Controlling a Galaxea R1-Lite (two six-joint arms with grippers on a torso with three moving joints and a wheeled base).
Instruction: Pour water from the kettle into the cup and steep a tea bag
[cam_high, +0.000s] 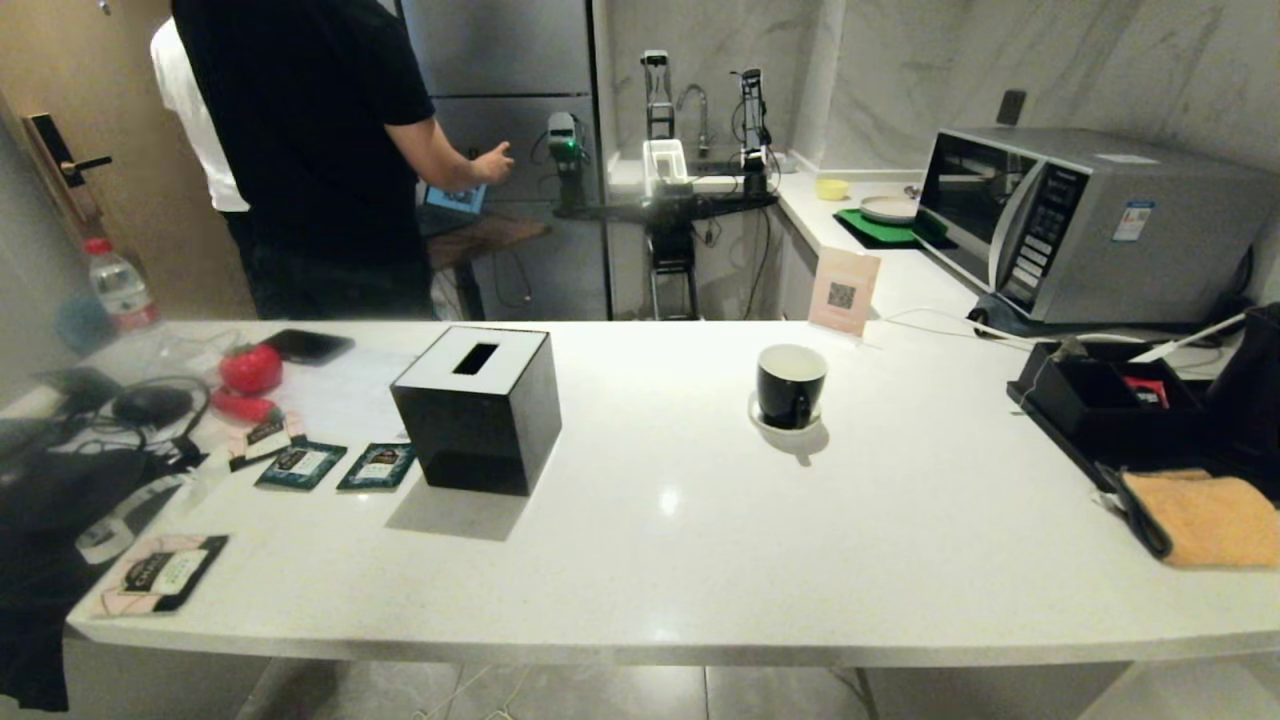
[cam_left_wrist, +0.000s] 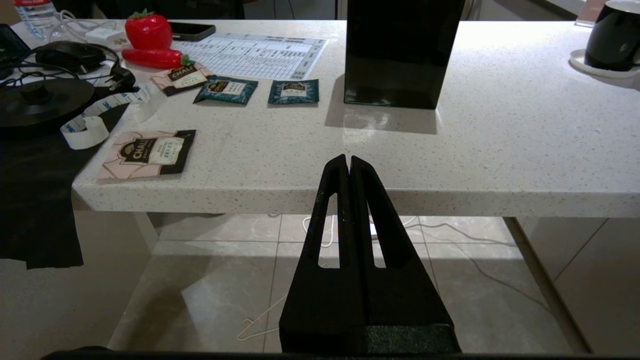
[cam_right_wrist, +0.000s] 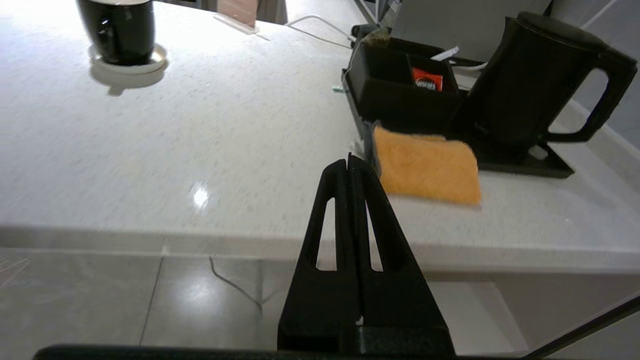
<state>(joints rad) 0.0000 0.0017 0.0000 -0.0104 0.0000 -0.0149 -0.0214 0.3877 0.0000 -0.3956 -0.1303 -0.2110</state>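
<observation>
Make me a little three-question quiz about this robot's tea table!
1. True or false: the cup stands on a white saucer.
2. Which sits closest to the kettle? A) tissue box B) orange cloth C) toy strawberry
3. Fill in: the left gripper and the right gripper are both ____.

Key: 1 true; 2 B; 3 shut

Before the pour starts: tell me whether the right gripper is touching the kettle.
Apart. The right wrist view shows the right gripper, shut, at the counter's front edge, with the orange cloth between it and the kettle.
</observation>
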